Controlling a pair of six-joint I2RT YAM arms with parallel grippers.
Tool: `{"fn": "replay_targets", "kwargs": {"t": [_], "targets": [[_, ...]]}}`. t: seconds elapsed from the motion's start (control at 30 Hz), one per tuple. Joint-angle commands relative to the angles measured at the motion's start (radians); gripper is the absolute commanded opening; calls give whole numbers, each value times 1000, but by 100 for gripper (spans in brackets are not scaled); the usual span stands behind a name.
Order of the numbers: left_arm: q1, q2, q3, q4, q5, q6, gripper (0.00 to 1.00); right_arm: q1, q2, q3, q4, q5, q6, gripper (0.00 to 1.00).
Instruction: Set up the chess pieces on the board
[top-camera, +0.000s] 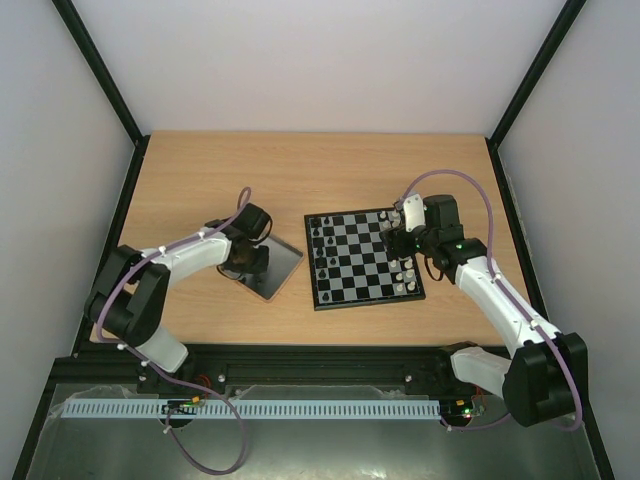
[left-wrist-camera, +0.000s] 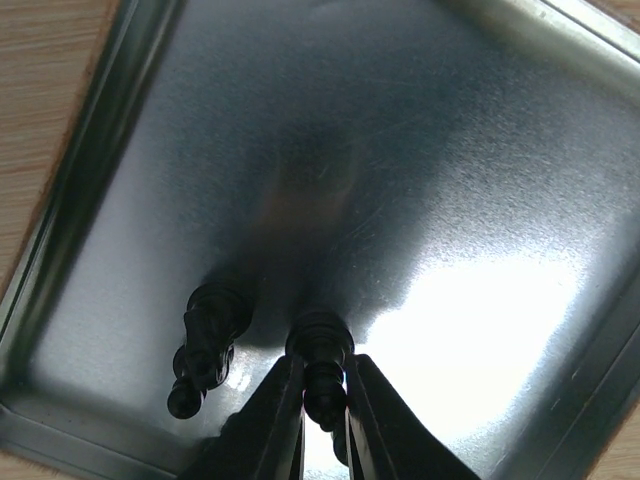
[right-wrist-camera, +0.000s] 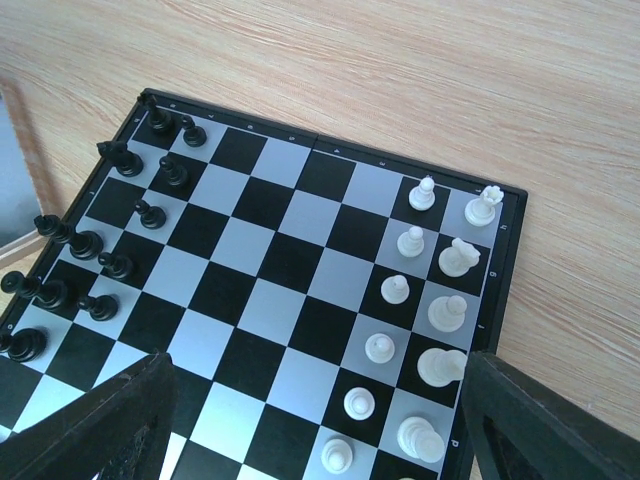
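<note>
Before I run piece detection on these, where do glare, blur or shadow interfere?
Left wrist: bright glare on the tray, a murky smear mid-tray. Right wrist: the board evenly lit and sharp, the right gripper's fingers dark, blurred. Top external: chess pieces tiny, soft.

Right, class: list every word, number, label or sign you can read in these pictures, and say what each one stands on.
On the black border of the black-and-pale-grey checkered chessboard: tiny pale marks beside the rows and columns, too small and blurred to read.
On the plain grey metal tray: no text.
Nothing else in any view can be read.
</note>
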Motion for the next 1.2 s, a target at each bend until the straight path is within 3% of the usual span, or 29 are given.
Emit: {"fn": "replay_targets", "kwargs": {"t": [0.0, 0.33, 0.67, 1.17], "targets": [[-33, 40, 34, 6, 6, 8, 10, -3, 8, -10, -3, -7, -12, 79], [-97, 90, 89, -12, -71, -3, 4, -2, 14, -10, -4, -10, -12, 79], [-105, 45, 142, -18, -70, 26, 2, -2, 22, -10, -4, -6, -14, 79], [-175, 144, 370, -9, -45, 43, 2, -2, 28, -8, -6, -9, -15, 79]]}}
